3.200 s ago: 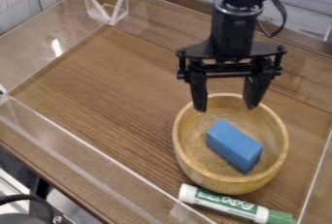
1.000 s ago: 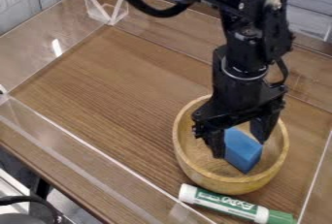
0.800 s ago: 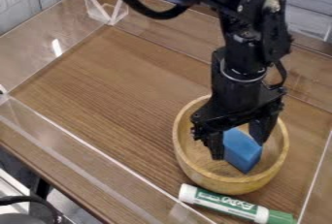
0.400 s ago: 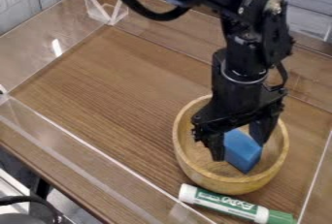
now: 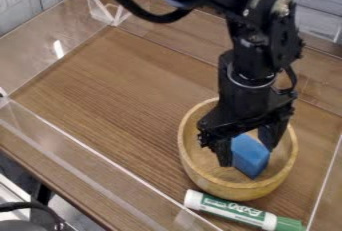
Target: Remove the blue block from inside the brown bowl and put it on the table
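Block [image 5: 250,156] in bowl [image 5: 190,165], so removal still to do; fingers [image 5: 245,132] down at bowl, spread wide on either side of block, no grip closed on it; reach looks about done, early part of job by my judgement; left: close, lift clear of rim, carry out, set on tabletop [image 5: 100,85], let go; block's long axis runs slantwise across view, from upper left, partly behind fingers, to lower right, near end pointing toward marker [image 5: 241,211] side of bowl

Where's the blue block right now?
In the camera view, lower right: the blue block sits inside the brown bowl, by the gripper, with the marker just outside the rim.
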Tool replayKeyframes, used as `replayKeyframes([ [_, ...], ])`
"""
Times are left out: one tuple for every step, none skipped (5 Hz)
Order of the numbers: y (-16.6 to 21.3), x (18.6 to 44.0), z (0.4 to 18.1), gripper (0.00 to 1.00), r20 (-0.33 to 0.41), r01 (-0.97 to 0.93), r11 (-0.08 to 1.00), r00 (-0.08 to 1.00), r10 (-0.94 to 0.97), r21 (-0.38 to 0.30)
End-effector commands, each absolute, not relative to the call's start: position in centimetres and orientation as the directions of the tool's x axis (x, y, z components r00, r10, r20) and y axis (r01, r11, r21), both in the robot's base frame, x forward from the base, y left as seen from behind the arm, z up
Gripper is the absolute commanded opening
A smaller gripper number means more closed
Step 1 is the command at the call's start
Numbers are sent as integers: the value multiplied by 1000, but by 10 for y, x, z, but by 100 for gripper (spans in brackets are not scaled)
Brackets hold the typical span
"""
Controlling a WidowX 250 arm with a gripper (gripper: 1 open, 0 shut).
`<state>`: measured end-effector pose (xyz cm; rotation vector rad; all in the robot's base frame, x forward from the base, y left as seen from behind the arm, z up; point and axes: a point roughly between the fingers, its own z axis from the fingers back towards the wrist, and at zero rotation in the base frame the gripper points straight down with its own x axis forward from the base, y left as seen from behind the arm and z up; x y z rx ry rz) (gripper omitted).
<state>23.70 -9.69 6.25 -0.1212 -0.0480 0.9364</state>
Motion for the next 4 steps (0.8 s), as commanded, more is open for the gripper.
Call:
replayKeyframes([
  [-100,242,63,100,-1,-799,579,587,810,-162],
  [-101,242,55,100,-1,-802,574,582,813,-167],
  [-101,243,50,0,0,-804,570,578,816,-172],
  [-100,243,52,0,9,-797,580,587,810,-167],
])
